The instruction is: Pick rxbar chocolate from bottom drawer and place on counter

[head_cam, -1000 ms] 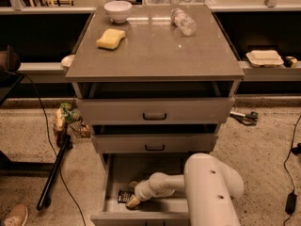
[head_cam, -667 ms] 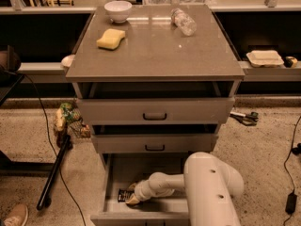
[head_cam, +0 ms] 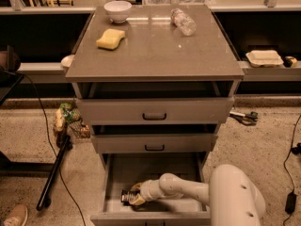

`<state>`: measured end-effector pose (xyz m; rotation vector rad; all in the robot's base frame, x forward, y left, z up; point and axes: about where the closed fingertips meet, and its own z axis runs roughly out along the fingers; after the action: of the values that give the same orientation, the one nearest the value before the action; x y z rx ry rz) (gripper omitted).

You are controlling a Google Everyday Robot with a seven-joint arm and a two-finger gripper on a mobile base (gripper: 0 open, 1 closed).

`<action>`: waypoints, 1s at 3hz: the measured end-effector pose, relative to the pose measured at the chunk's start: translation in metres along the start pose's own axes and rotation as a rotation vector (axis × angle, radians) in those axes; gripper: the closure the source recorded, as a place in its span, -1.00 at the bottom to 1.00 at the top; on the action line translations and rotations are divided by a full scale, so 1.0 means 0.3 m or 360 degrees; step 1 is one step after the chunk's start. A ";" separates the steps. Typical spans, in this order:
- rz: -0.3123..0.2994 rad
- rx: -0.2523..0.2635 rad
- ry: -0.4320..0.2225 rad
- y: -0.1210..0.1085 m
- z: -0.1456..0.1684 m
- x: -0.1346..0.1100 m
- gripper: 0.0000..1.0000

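Note:
The bottom drawer point(head_cam: 117, 171) of the grey cabinet stands pulled open. The rxbar chocolate point(head_cam: 126, 196), a small black-wrapped bar, lies at the drawer's front left. My white arm reaches into the drawer from the lower right, and my gripper point(head_cam: 137, 195) is at the bar's right end, touching or around it. The counter point(head_cam: 155, 48) is the glossy grey-brown cabinet top above.
On the counter lie a yellow sponge point(head_cam: 111, 38), a white bowl point(head_cam: 117, 10) and a tipped clear plastic bottle point(head_cam: 183, 21). The two upper drawers point(head_cam: 154, 111) stick out slightly above the open one. A black pole point(head_cam: 54, 172) and cables lie on the floor at left.

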<state>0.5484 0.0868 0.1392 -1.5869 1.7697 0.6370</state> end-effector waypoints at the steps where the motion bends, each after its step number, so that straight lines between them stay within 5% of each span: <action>1: -0.0111 -0.0033 -0.0179 0.007 -0.119 -0.084 1.00; 2: -0.0215 -0.0087 -0.0263 0.008 -0.202 -0.159 1.00; 3: -0.0215 -0.0087 -0.0264 0.008 -0.202 -0.159 1.00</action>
<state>0.5383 0.0741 0.2147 -1.6255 1.5227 0.7343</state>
